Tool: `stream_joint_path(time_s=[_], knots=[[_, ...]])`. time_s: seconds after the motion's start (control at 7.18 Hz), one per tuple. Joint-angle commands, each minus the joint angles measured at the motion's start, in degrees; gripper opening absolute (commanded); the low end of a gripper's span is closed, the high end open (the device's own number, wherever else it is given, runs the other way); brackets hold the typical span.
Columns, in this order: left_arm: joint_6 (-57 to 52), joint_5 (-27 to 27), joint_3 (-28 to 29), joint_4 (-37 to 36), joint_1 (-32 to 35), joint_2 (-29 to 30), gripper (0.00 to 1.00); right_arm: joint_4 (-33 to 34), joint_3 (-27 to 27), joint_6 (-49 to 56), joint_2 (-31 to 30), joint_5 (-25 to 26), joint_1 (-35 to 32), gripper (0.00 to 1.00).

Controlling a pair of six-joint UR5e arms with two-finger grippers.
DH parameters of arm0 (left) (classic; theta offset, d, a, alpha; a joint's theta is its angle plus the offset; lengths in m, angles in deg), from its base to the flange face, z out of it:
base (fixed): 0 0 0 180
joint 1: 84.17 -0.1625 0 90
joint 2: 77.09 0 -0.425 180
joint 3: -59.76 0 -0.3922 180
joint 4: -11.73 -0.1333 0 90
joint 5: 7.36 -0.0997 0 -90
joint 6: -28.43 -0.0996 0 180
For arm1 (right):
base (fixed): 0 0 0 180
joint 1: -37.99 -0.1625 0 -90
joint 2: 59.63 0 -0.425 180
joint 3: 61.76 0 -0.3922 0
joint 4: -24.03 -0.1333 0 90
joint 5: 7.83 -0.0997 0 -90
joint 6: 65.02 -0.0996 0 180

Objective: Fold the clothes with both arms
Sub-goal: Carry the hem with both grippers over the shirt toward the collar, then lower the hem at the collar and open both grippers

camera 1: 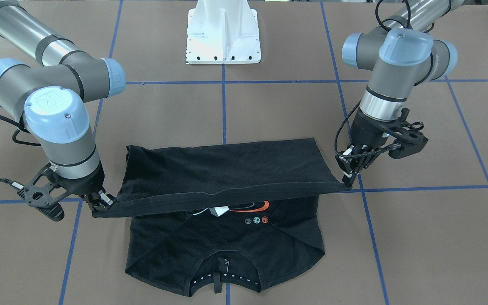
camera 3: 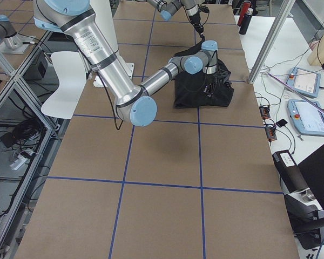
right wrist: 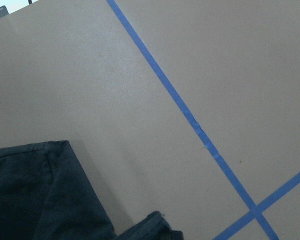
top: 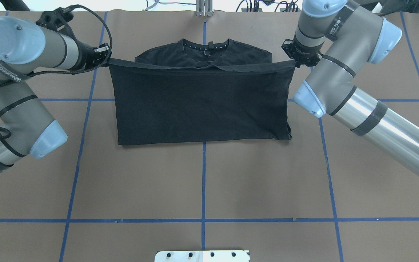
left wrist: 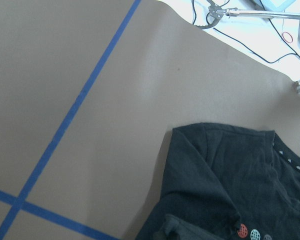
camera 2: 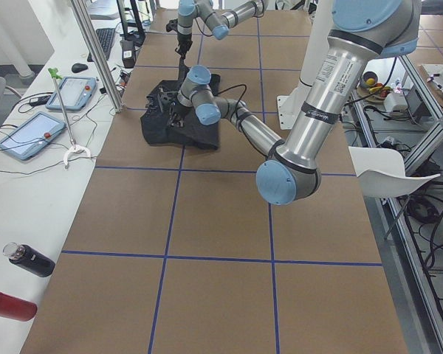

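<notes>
Your shirt (camera 1: 227,169) is plain black across the raised flap. Under the flap's edge you can see a sliver of print (camera 1: 248,208): white, a cyan line and an orange-red curve. Most of it is covered, so the pattern is hard to read. On the collar side of it sit three small round marks (camera 1: 256,220), two bluish and one red. The collar (camera 1: 244,278), at the shirt's far end from the robot, carries a row of tiny white triangles.

The table (top: 140,182) is brown, crossed by a grid of blue tape lines (top: 267,219).

The left arm (camera 1: 396,72) and right arm (camera 1: 64,135) are silver-grey with light-blue caps and black bands. The left gripper (camera 1: 349,180) and right gripper (camera 1: 100,205) are black. The pedestal (camera 1: 223,34) is white.
</notes>
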Motion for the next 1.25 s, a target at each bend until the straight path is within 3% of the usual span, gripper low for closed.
stream_joint_path(time_s=[0.0,0.14,0.56,1.11], knots=[[-1.1,-0.1,5.8,1.2,0.5,3.3,0.00,-2.3,4.7,0.1,1.8,0.2,0.1,0.00],[-0.9,-0.1,8.8,3.7,0.4,4.2,0.00,-6.7,7.6,-0.7,2.0,0.2,0.4,0.00],[-0.9,-0.2,18.2,12.0,0.4,7.2,0.00,-8.4,9.5,-0.3,2.1,0.3,0.7,0.00],[-0.8,-0.3,23.4,17.5,0.4,7.8,0.00,-14.0,13.9,-0.1,2.4,0.9,0.7,0.00]])
